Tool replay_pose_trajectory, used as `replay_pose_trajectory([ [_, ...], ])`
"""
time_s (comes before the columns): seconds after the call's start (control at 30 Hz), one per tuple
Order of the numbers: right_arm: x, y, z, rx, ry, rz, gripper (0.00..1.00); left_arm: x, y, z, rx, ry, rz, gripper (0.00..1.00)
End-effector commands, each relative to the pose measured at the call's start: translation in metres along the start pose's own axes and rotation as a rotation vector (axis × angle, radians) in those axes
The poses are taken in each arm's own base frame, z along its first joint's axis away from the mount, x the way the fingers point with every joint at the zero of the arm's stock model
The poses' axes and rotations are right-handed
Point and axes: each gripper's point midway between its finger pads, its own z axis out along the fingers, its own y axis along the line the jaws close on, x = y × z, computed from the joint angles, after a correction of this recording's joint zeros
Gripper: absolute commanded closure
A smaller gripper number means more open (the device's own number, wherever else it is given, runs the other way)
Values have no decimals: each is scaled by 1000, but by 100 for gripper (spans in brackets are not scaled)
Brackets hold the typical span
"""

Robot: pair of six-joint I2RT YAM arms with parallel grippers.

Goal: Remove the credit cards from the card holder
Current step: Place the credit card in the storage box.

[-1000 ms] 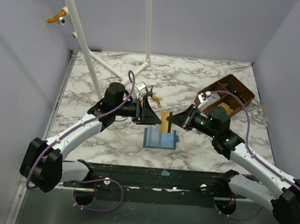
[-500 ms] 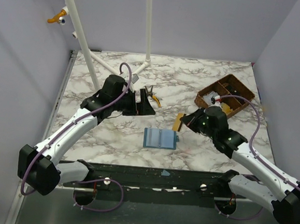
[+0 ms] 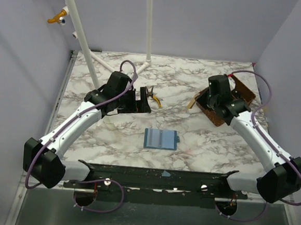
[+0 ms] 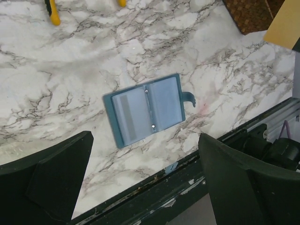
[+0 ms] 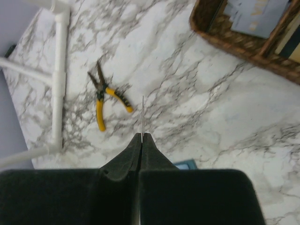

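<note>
Left fingers (image 4: 51, 178) stand wide apart above the open flat blue card holder (image 4: 146, 108), while right fingers (image 5: 133, 150) clamp a thin tan card (image 4: 283, 23) edge-on.

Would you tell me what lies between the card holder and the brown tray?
Just bare tabletop separates the card holder and the brown tray; the left wrist view shows it.

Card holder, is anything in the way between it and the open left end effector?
Nothing visible. The left end effector hangs open above bare marble table, and the card holder lies flat and open with only table around it. The yellow-handled pliers lie farther back, off that path.
</note>
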Motion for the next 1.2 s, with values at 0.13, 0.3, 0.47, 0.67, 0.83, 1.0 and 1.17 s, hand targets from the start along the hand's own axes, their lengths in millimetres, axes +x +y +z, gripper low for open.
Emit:
replay_pose_trajectory([
  [0.13,-62,-79,24,392,-12,39,99,-38,-3,-4,-81,2,96,2],
  [0.3,-78,-125,49,547,9,86,99,-54,-3,-1,-94,-10,121,1],
  [0.47,-95,-153,64,641,5,107,99,-61,-1,0,-97,-7,112,2],
  [0.67,-107,-180,74,734,13,114,99,-66,-3,1,-84,-12,101,2],
  [0.83,-110,-188,74,768,26,87,99,-67,-3,4,-80,-7,91,2],
  [1.0,-103,-191,75,774,58,80,99,-68,-4,7,-69,3,75,1],
  [1.17,-103,-200,72,787,82,95,69,-70,-8,9,-54,5,65,2],
])
